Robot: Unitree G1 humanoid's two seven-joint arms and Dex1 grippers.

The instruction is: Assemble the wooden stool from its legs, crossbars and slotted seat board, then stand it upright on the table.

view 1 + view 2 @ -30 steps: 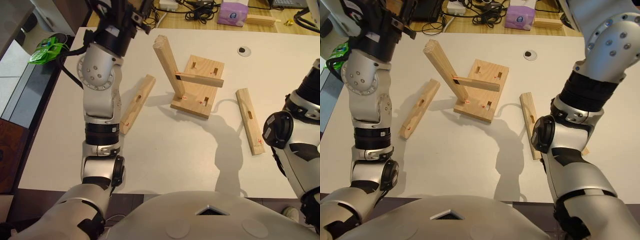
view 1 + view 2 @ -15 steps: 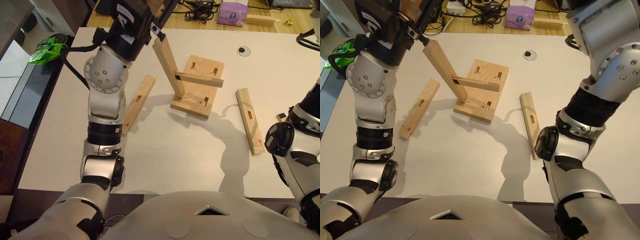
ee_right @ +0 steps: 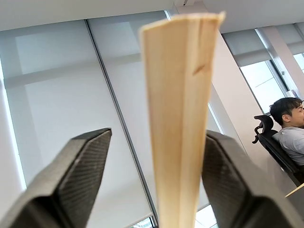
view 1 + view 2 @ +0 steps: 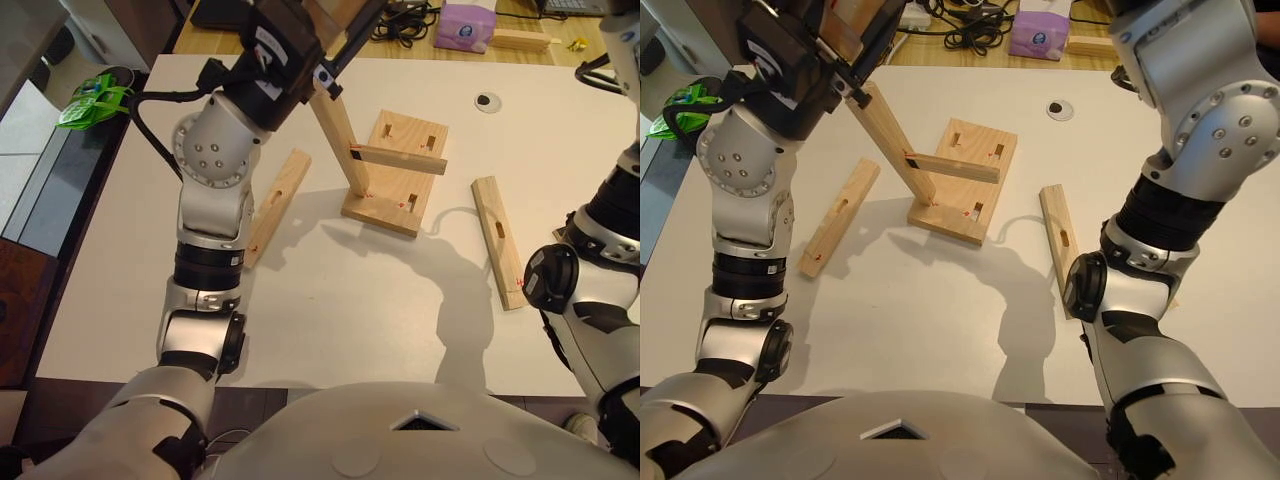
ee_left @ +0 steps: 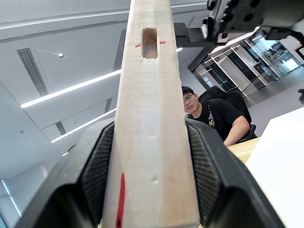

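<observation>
step: likely fitting legs into seat board | left claw pinching leg | right claw pinching same leg | next: probably lower leg upright into a free slot

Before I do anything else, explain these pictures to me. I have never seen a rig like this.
This is a humanoid robot with two arms, each ending in a two-fingered end effector. The two eye views look down from its head onto a white table. There lies a square pale wooden seat board with slots; one thick wooden leg stands tilted in it, with a wooden crossbar plugged into its side. One loose slotted wooden leg lies flat on the robot's left, another loose slotted leg on its right. The wrist views look out along each arm. The left end effector is clamped on a further slotted wooden leg. At the right end effector the other end of that same leg rises; its grip I cannot judge.
</observation>
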